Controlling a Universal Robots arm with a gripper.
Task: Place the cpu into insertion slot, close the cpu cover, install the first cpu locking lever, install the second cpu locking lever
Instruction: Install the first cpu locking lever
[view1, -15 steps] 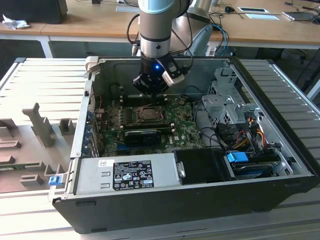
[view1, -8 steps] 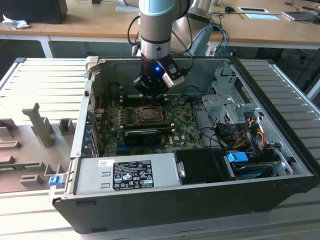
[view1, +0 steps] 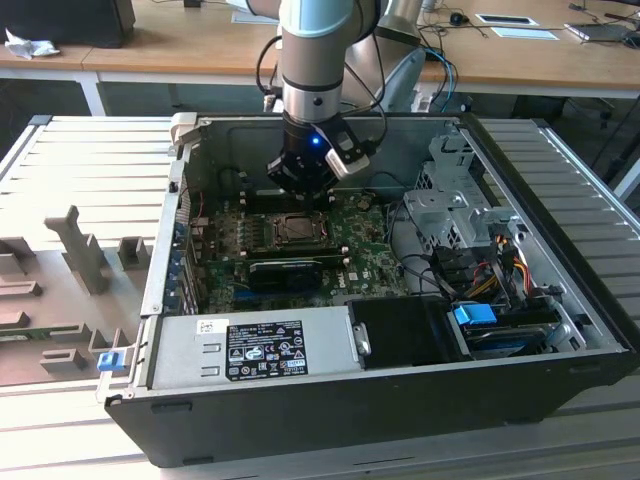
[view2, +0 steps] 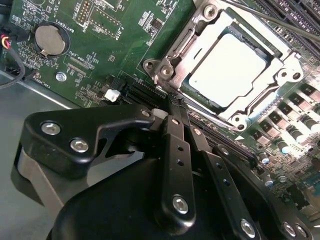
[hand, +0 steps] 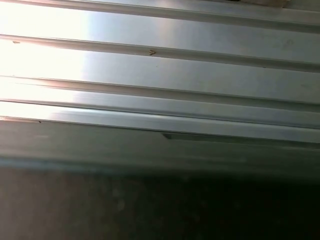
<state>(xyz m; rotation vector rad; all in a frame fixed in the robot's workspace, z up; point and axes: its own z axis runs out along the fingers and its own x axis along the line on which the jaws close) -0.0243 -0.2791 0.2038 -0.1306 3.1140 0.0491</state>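
Note:
The cpu (view2: 227, 67) lies flat in the insertion slot (view1: 290, 230) on the green board (view2: 100, 30), its pale metal face showing. The cpu cover (view2: 286, 64) is down over it as a silvery frame around the chip. A thin locking lever (view2: 260, 17) runs as a wire rod along the socket's far side. My gripper (view2: 172, 102) hangs just beside a corner of the socket, black fingers (view2: 175, 150) drawn together with nothing seen between them. In the exterior view the gripper (view1: 300, 192) is low over the board at the socket's back edge.
The open computer case (view1: 540, 300) holds a power supply (view1: 260, 350) at the front, a drive cage (view1: 450, 190) on the exterior view's right and a long black card (view1: 295, 270) beside the socket. A coin battery (view2: 49, 40) sits on the board. Ribbed metal (hand: 150, 75) shows in the first wrist view.

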